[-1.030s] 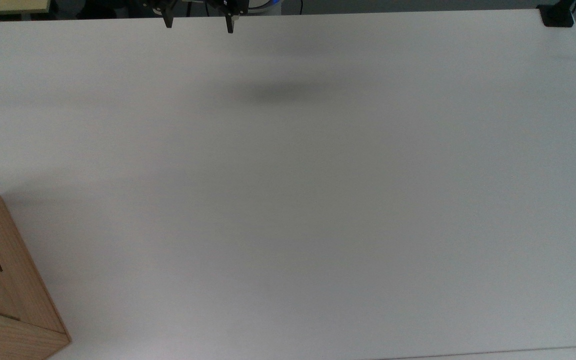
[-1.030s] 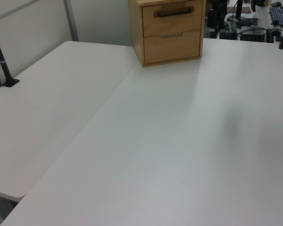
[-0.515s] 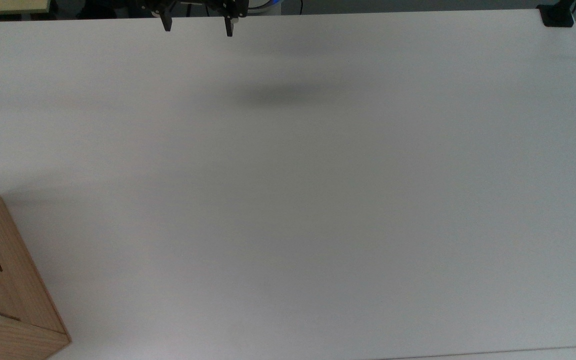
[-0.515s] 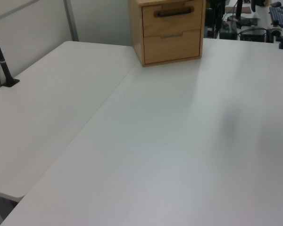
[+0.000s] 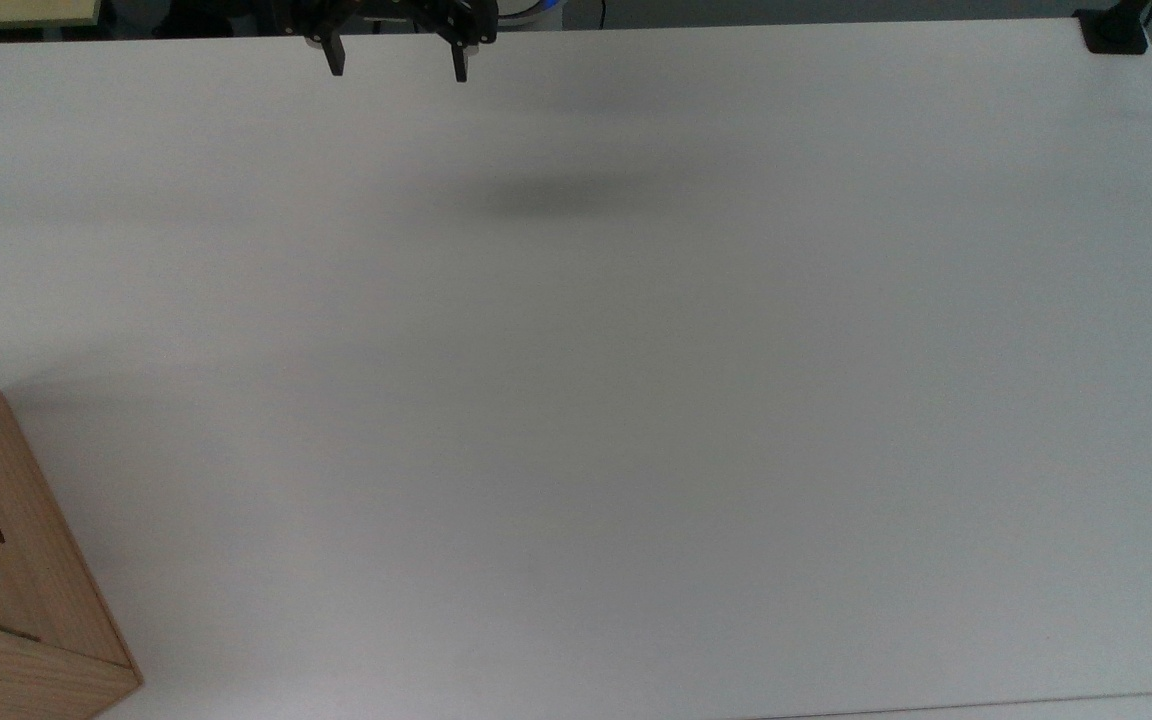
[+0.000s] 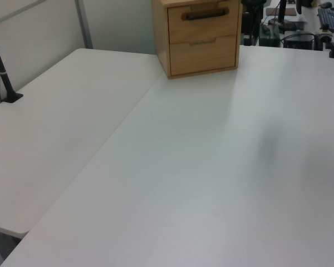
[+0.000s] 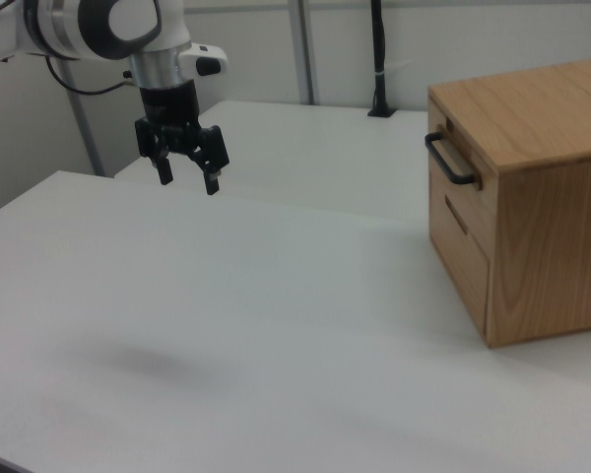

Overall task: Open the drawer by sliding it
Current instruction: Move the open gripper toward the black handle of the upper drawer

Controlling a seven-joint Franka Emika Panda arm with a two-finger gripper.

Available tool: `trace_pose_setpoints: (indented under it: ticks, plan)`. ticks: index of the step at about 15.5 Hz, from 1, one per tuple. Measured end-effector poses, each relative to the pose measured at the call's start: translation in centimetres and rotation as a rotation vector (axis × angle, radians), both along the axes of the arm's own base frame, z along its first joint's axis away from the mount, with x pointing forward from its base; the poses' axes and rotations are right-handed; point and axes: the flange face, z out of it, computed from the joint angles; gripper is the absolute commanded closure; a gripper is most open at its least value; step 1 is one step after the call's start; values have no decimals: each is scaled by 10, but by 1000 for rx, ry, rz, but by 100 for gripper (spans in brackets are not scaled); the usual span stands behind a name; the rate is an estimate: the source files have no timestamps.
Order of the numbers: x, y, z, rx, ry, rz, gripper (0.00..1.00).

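Since a second ago your gripper [image 5: 396, 65] has crept slightly further over the white table [image 5: 636, 400] in the top view, fingers spread and empty. Left view: the drawer [image 6: 203, 21] sits flush in its cabinet [image 6: 161, 39]. Right view: still approaching, you need to reach its black handle [image 7: 449, 162], well apart.

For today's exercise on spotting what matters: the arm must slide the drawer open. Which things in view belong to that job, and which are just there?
Part of the job:
- drawer, upper one in the cabinet, shut
- its black bar handle
- gripper, open, in the air above the table, far from the handle

Just there:
- wooden cabinet casing
- lower drawer
- white table
- black post
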Motion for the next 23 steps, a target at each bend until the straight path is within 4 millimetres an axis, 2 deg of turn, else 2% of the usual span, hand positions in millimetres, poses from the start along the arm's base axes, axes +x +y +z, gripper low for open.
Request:
trace_pose_setpoints:
  ticks: [5,7,10,12,14,19,22,23]
  plan:
    - [3,-2,6,-1,-31,195,0]
    - [8,-12,11,-20,-83,244,0]
    - [18,-50,21,-86,-191,281,0]
    - [30,-77,19,-174,-248,345,0]
    - [46,-100,9,-268,-293,397,0]
    - [83,-155,-33,-442,-407,421,0]
    - [91,-189,-44,-536,-478,418,16]
    - [94,-199,-49,-571,-504,423,17]
